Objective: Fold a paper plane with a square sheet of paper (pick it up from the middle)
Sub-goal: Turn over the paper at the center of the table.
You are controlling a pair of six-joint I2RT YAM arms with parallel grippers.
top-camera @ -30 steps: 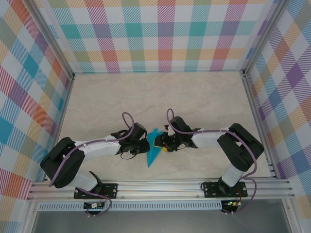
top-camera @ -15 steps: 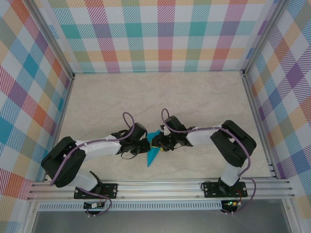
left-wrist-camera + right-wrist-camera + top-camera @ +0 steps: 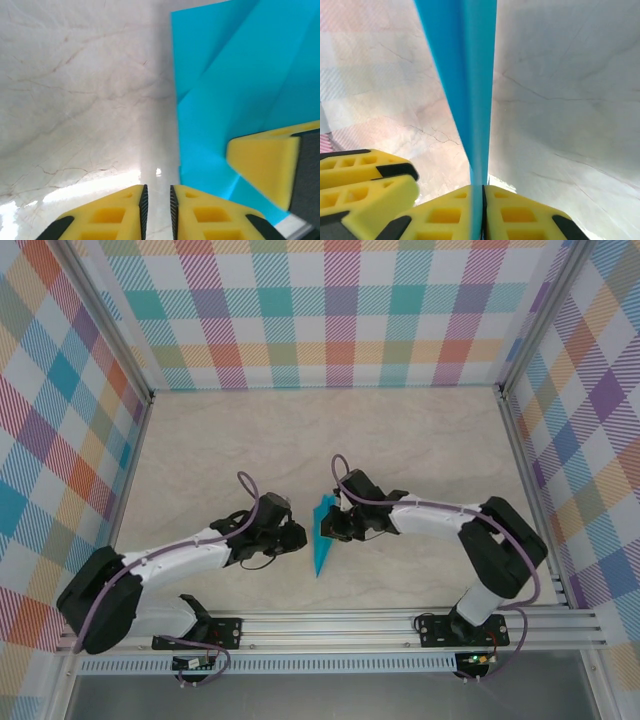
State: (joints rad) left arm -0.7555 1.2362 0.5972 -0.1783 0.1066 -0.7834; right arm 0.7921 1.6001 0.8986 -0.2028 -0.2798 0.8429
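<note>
while the right gripper [image 3: 482, 202] clamps the paper plane [image 3: 470, 100] between its yellow pads, the teal dart is held on edge, its thin folded spine rising straight out of the clenched jaws in the right wrist view. whether its lower edge touches the marble-patterned table [image 3: 420, 440] cannot be told. seen from above, the plane is a narrow sliver with its sharp tip toward the near edge. it sits between the two arms near the middle of the table, and the right gripper grips it from the right side around mid-length. the left gripper [image 3: 297, 537] sits just beside the plane on its left, apart from the paper. in the left wrist view its pads are drawn almost together, with bare tabletop showing through the thin slit and nothing held. from that camera the plane's layered folds spread across the upper right, and one yellow fingertip [image 3: 265, 165] of the right gripper lies against the paper's lower part. plaid walls [image 3: 340, 320] ring the table.
</note>
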